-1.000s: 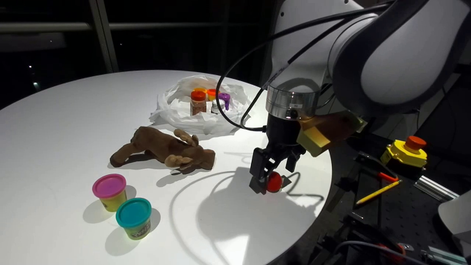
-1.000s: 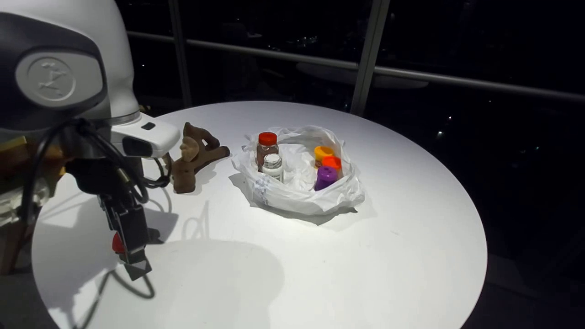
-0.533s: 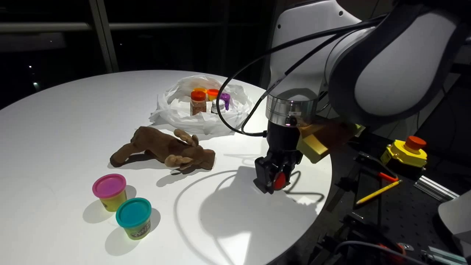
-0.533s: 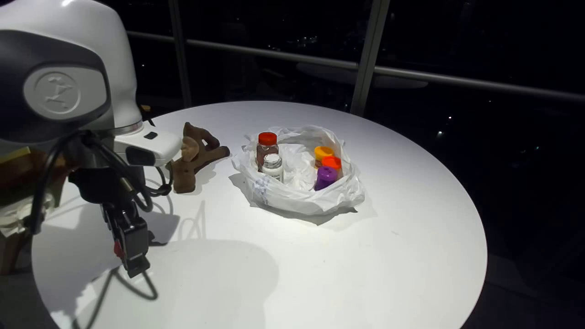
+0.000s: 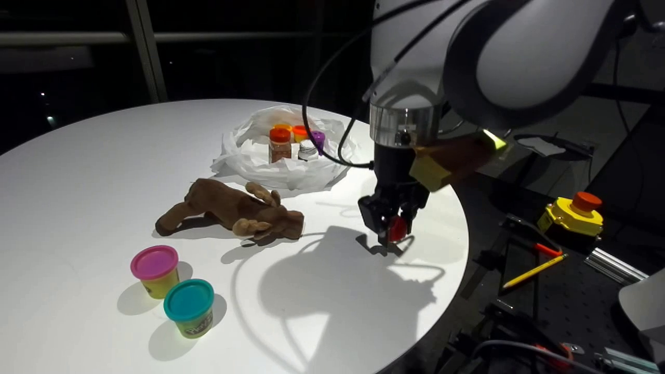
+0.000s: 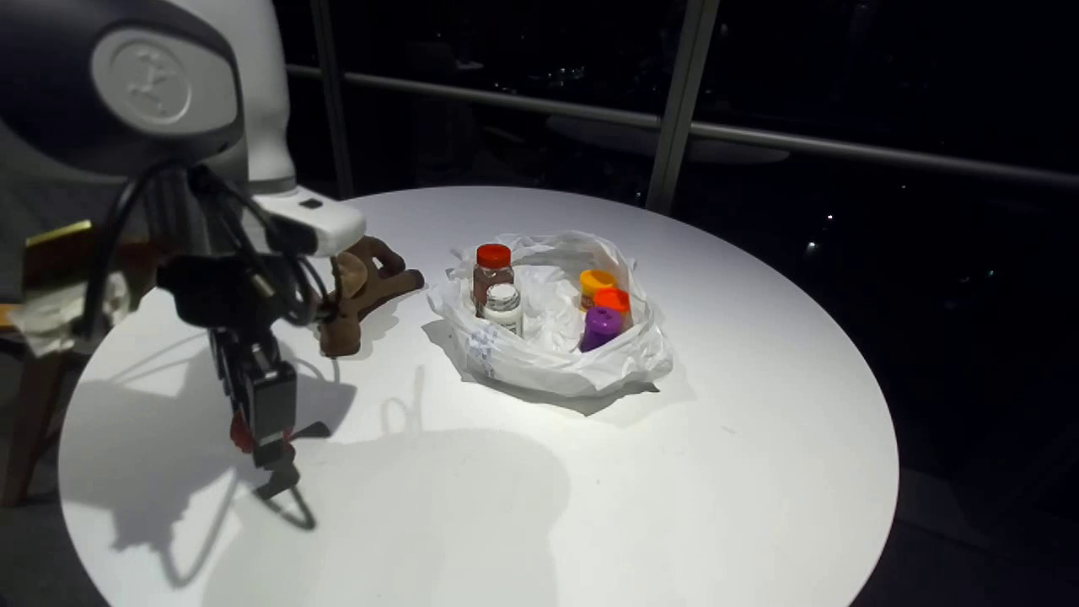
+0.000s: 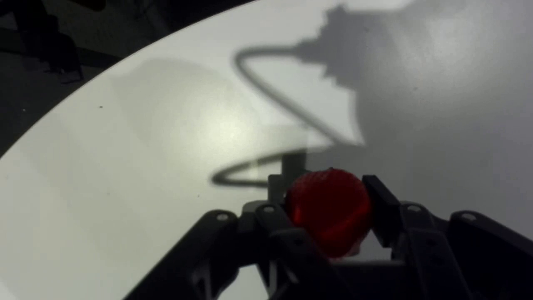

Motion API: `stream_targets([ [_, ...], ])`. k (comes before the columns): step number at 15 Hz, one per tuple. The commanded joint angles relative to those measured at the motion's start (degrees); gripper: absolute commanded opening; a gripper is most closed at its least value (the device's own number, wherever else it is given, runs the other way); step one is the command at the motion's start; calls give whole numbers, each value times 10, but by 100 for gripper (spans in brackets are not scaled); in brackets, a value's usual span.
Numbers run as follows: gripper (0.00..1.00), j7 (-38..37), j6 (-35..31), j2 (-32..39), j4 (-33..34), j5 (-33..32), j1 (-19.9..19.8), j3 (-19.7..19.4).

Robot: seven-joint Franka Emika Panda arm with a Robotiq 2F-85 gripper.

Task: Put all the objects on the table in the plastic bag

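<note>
My gripper (image 7: 327, 191) is shut on a red cup (image 7: 333, 216), with a finger against each side and the cup partly covered by them. In an exterior view the red cup (image 5: 398, 229) hangs low over the white table (image 5: 104, 208). A pink-lidded cup (image 5: 155, 263) and a teal-lidded cup (image 5: 189, 301) stand on the table. The brown toy (image 5: 223, 205) lies stretched out between them and the plastic bag (image 6: 556, 375). Inside the gaping bag are a red-capped jar (image 6: 493, 282), a white-capped bottle (image 6: 503, 310) and purple (image 6: 601, 327), yellow-orange (image 6: 598, 285) and red-orange (image 6: 612, 300) cups.
The table's curved edge runs close by the gripper. Beyond it, lower down, are a yellow box with a red button (image 5: 574, 215) and a pencil (image 5: 535, 271). A black cable (image 5: 306, 119) loops out from the arm toward the bag.
The fingers have come together on the red cup, which stood on the table between them before. Gripper and cup have risen a little off the tabletop. Bag, toy and other cups stay put.
</note>
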State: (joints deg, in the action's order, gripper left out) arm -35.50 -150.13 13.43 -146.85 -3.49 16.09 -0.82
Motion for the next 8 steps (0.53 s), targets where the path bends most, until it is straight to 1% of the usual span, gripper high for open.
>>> stream_targets([
  [1, 25, -29, 111, -72, 65, -20, -23, -10],
  [3, 25, -27, 138, -76, 126, -13, -49, -6],
  [5, 25, -23, 146, -58, 198, 0, -73, -4],
  [7, 25, -24, 120, -16, 267, 11, -91, -6],
  [8, 25, -27, 94, 8, 296, 13, -98, -8],
])
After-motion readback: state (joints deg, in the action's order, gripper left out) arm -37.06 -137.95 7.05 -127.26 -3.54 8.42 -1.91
